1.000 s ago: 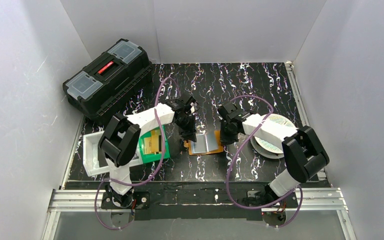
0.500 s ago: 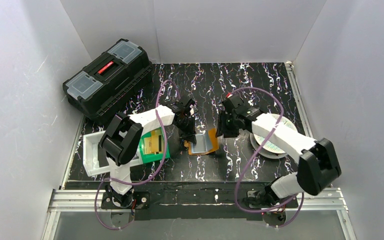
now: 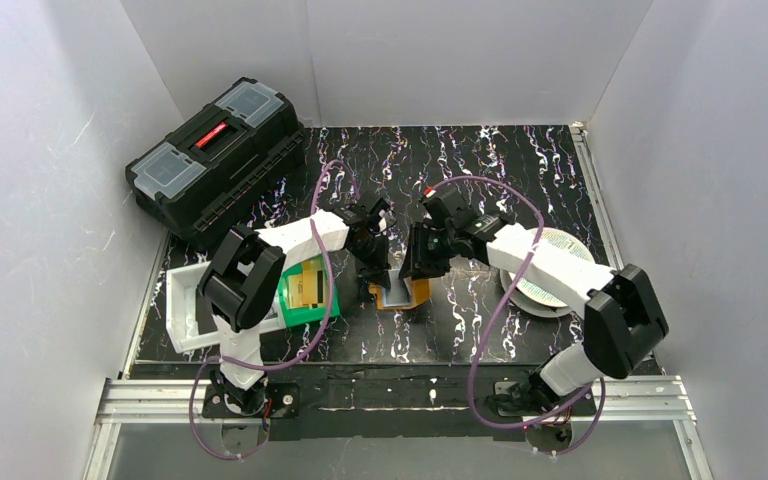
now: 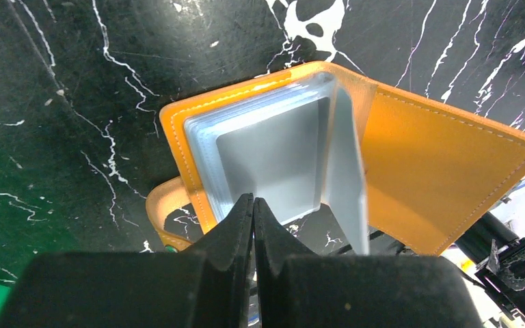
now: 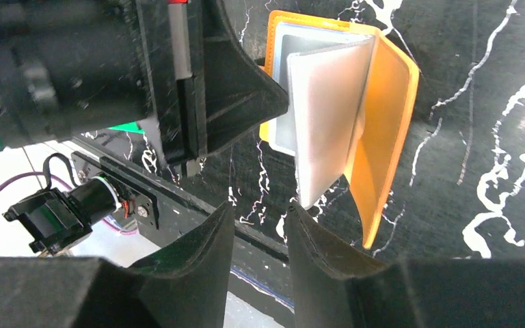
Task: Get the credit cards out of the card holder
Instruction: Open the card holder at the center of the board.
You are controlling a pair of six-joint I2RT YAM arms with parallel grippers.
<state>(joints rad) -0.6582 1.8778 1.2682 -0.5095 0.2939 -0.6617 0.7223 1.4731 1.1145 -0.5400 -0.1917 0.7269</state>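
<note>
The wallet (image 3: 412, 292) lies between the arms; its right flap (image 4: 451, 164), flat a second ago, now stands raised, half hiding the pockets (image 4: 266, 157). The left gripper (image 4: 253, 205), pressed together, pins its edge; the right gripper (image 5: 260, 219) is spread and empty.

My right end effector (image 3: 415, 265) has swung left from beside the card holder (image 3: 403, 294) and now hangs over its right half. Its fingers (image 5: 205, 239), pressed together a second ago, stand parted. The card holder lay spread flat on the bench (image 3: 520, 170). Now it is half folded, with its orange right cover (image 5: 383, 123) and a clear inner leaf (image 5: 328, 116) standing up.
</note>
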